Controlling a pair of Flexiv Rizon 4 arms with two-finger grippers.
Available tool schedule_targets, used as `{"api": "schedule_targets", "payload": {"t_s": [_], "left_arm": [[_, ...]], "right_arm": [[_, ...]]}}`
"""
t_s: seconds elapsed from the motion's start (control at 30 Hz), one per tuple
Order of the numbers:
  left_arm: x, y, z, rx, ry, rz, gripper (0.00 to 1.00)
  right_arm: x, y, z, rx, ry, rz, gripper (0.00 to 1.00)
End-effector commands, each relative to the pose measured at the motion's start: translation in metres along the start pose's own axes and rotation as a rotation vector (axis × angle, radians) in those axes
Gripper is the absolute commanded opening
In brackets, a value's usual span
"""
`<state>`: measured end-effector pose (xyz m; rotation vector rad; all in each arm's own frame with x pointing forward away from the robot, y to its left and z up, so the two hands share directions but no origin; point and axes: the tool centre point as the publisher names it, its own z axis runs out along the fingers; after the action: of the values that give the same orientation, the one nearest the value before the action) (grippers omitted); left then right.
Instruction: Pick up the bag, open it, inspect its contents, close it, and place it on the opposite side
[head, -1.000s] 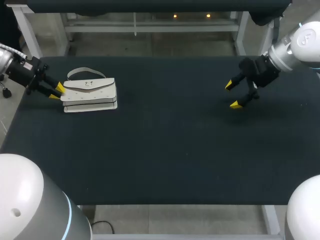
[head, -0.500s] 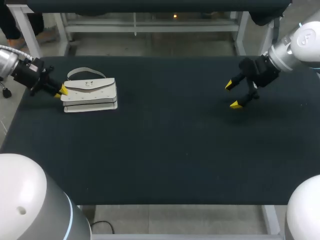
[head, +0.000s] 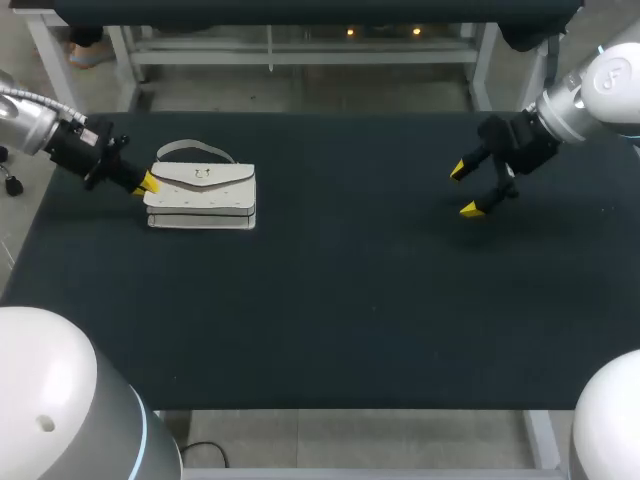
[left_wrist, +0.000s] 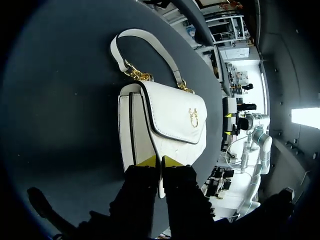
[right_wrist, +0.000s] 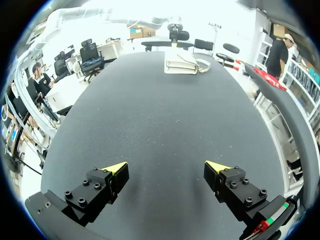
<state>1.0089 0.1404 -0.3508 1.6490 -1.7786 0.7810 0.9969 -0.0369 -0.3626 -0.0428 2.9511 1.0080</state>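
The left gripper has its yellow tips nearly together, pinching a thin edge at the end of the white bag — a hold, I judge, meant for dragging it across the table toward the middle. The bag lies flat on the table's left side, flap closed. The right gripper hangs spread wide over the right side, well apart — likely waiting to help open it.

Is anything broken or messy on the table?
No, nothing stands out. The white bag lies flat with its flap shut, the left claw pinches its end, and the right claw hangs open.
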Motion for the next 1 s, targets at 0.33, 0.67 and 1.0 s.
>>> {"api": "schedule_targets", "payload": {"t_s": [0.33, 0.67, 1.0], "left_arm": [[0.026, -0.013, 0.038, -0.089, 0.014, 0.061, 0.0], [0.029, -0.013, 0.04, -0.08, 0.014, 0.061, 0.0], [0.063, -0.02, 0.099, -0.041, 0.072, 0.028, 0.0]], "right_arm": [[0.0, -0.001, 0.001, -0.002, -0.002, -0.001, 1.0], [0.0, -0.001, 0.001, -0.002, -0.002, -0.001, 1.0], [0.0, -0.001, 0.001, -0.002, -0.002, -0.001, 1.0]]}}
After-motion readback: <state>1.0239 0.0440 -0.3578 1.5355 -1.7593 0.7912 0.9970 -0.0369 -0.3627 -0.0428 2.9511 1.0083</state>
